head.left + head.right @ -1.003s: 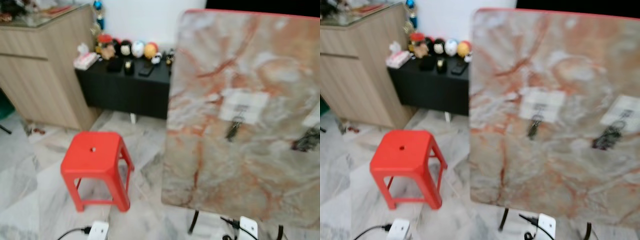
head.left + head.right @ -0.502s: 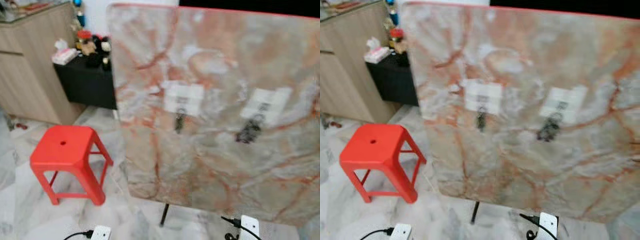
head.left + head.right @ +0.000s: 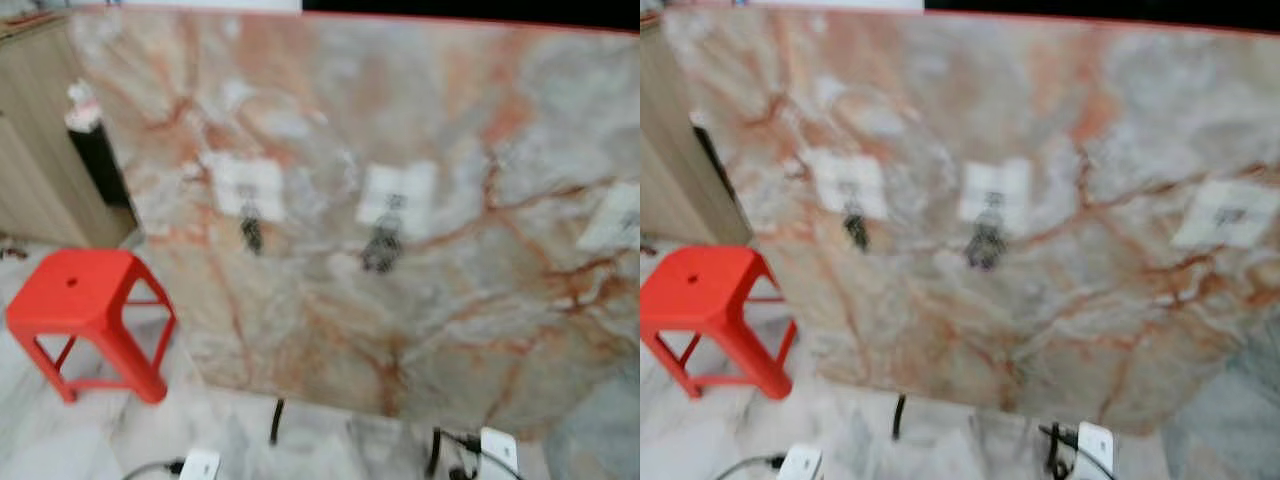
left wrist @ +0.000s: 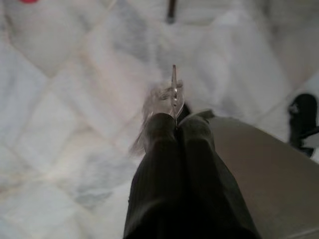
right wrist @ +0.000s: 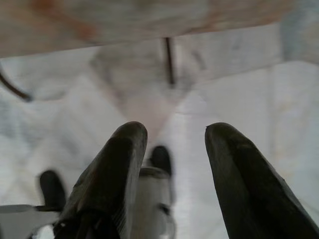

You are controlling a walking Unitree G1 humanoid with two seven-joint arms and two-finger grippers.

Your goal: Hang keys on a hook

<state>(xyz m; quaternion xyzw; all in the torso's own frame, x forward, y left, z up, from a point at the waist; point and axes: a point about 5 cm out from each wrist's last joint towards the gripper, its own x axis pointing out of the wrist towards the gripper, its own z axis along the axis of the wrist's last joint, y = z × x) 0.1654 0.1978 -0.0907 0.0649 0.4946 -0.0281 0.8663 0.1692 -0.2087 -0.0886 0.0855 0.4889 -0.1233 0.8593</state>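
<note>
Black ribbed fingers (image 4: 169, 149) of the left gripper (image 4: 175, 122) are pressed together, pinching a key (image 4: 174, 89) whose thin metal blade sticks out past the tips; the arm hangs low with the pale marble floor (image 4: 75, 124) beyond it. The right gripper (image 5: 172, 132) points down at the same floor, its two fingers spread wide with nothing between them.

Ahead stands a large marbled board (image 3: 450, 300), grey-white with orange veins, red along its top edge and raised on thin dark legs (image 3: 275, 422). Three white hook plates sit in a row across its upper half: the left plate (image 3: 248, 186) carries a small dark key (image 3: 251, 234), the middle plate (image 3: 398, 194) a thicker dark bunch of keys (image 3: 381, 248), and the right plate (image 3: 1225, 213), near the board's right edge, has only a small dark mark at its centre. All is blurred and no writing can be read.

A red plastic stool (image 3: 85, 318) stands off the board's lower left corner, a wooden cabinet (image 3: 35, 150) behind it. White blocks (image 3: 497, 450) with cables, fixed to the robot itself, show under the board's bottom edge.
</note>
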